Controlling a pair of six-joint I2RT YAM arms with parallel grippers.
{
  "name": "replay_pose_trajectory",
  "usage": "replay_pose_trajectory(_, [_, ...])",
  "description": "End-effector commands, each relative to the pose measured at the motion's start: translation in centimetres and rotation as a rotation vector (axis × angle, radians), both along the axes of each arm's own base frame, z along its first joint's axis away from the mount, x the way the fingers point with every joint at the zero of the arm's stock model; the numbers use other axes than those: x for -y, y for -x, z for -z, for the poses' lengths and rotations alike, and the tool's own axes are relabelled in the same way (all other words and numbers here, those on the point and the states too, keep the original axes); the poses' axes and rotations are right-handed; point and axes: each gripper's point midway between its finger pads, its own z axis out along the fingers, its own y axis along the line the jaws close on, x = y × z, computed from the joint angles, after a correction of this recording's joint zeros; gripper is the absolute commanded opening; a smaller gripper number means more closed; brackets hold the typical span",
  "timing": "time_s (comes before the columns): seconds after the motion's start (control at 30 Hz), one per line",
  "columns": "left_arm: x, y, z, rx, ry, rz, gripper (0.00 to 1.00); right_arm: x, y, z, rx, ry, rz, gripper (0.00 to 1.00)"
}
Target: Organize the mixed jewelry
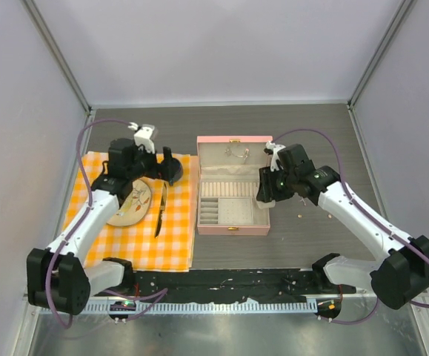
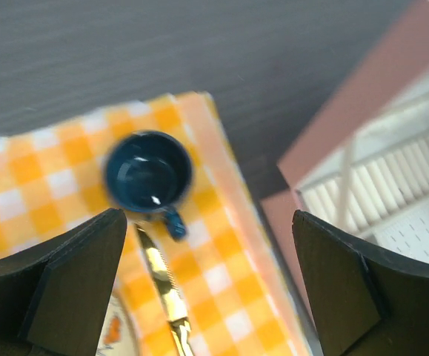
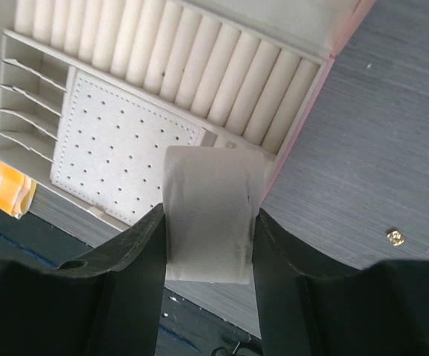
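I read the left gripper (image 2: 213, 285) as spread wide, holding nothing, above the orange checked cloth (image 1: 171, 237). Below it the dark blue cup (image 2: 149, 172) stands on the cloth, with the knife (image 2: 162, 293) at its 6 o'clock. The open pink box (image 1: 233, 231) lies at 3 o'clock from the cloth, and silvery pieces (image 1: 235, 153) rest in its 12 o'clock section. At the box's 3 o'clock edge, the right gripper (image 3: 209, 241) pinches the cream-white rectangular piece (image 3: 210, 182). Two gold specks lie on the table (image 1: 310, 126) at 3 o'clock from that gripper.
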Motion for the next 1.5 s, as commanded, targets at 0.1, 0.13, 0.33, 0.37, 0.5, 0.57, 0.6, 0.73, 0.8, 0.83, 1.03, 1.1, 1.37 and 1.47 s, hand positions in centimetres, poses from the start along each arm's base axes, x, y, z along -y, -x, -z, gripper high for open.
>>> replay_pose_trajectory(0.1, [6.0,3.9,0.8,-0.104,-0.011,0.198,1.0,-1.8,-3.6,-6.7,0.241,-0.075,-0.065,0.01])
replay_pose_trajectory(0.13, [6.4,3.8,0.5,-0.094,-0.008,0.208,1.0,-1.9,-3.9,-7.3,0.262,-0.082,-0.074,0.01])
replay_pose_trajectory(0.33, [8.5,2.8,-1.2,-0.006,-0.018,0.242,1.0,-2.2,-4.7,-8.4,0.316,-0.092,-0.087,0.01])
replay_pose_trajectory(0.37, [8.5,2.4,-1.4,0.016,-0.024,0.238,1.0,-2.2,-4.8,-8.3,0.318,-0.084,-0.09,0.01])
replay_pose_trajectory(0.5, [9.5,0.9,-2.4,0.113,-0.015,0.273,1.0,-2.3,-5.5,-8.3,0.332,-0.06,-0.108,0.01])
replay_pose_trajectory(0.57, [10.3,0.1,-2.9,0.165,0.0,0.301,1.0,-2.3,-5.7,-8.1,0.331,-0.05,-0.115,0.01])
replay_pose_trajectory(0.6, [10.4,-0.3,-2.8,0.179,-0.002,0.301,1.0,-2.3,-5.6,-8.0,0.331,-0.047,-0.117,0.01])
replay_pose_trajectory(0.73, [10.8,-2.5,-3.7,0.281,-0.04,0.312,1.0,-2.2,-5.7,-7.8,0.327,-0.036,-0.127,0.01])
replay_pose_trajectory(0.8, [11.9,-2.5,-3.7,0.295,-0.02,0.37,1.0,-2.0,-5.8,-7.5,0.324,-0.021,-0.121,0.01])
replay_pose_trajectory(0.83, [12.4,-2.6,-4.1,0.322,-0.021,0.403,1.0,-1.9,-5.9,-7.4,0.324,-0.018,-0.118,0.01])
replay_pose_trajectory(1.03, [15.4,-2.2,-4.2,0.292,0.079,0.562,0.98,-1.4,-6.2,-7.4,0.333,-0.005,-0.11,0.01])
replay_pose_trajectory(1.1, [16.0,-2.3,-4.2,0.285,0.095,0.587,0.93,-1.2,-6.3,-7.2,0.333,0.002,-0.106,0.01])
replay_pose_trajectory(1.37, [16.6,-2.3,-3.9,0.267,0.117,0.62,0.66,-0.7,-6.7,-7.2,0.338,0.011,-0.091,0.01])
replay_pose_trajectory(1.47, [16.6,-2.5,-3.6,0.266,0.111,0.618,0.58,-0.7,-6.8,-7.2,0.337,0.014,-0.088,0.01])
